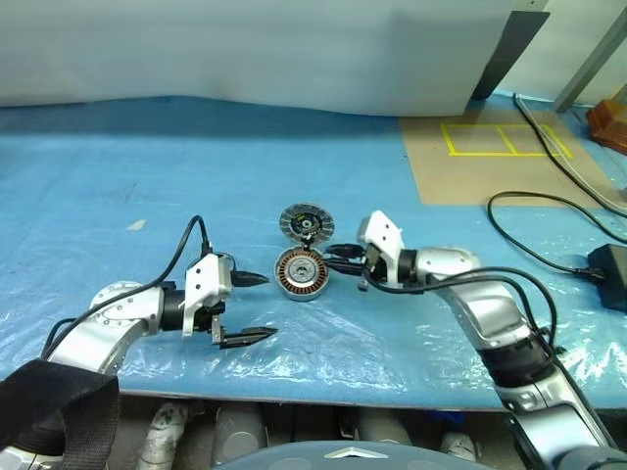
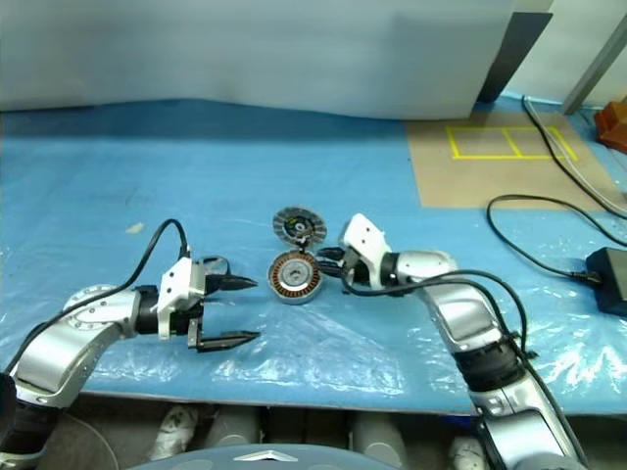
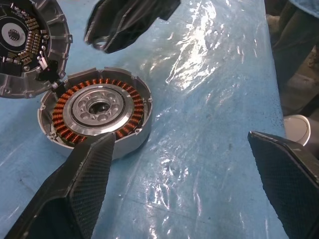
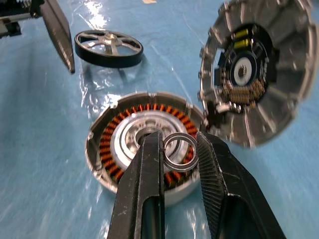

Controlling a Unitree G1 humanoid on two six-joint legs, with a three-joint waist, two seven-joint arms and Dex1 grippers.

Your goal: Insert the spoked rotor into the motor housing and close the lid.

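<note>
One motor housing (image 1: 299,272) lies open at the table's centre, its one lid (image 1: 306,222) hinged up on the far side. One spoked rotor (image 4: 108,48) lies left of the housing, by the left gripper (image 1: 249,307), whose fingers are spread wide and empty. The right gripper (image 4: 178,152) pinches one thin metal ring (image 4: 180,151) just right of the housing. Blue plastic sheeting (image 1: 118,186) covers the table; two black cables (image 1: 549,211) trail at right, well apart

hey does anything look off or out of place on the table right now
One thing stands out: the right gripper pinches a thin metal ring above the open motor housing, while the spoked rotor lies apart on the blue sheet. The lid stands open on the housing's edge. Nothing looks spilled or damaged.
</note>
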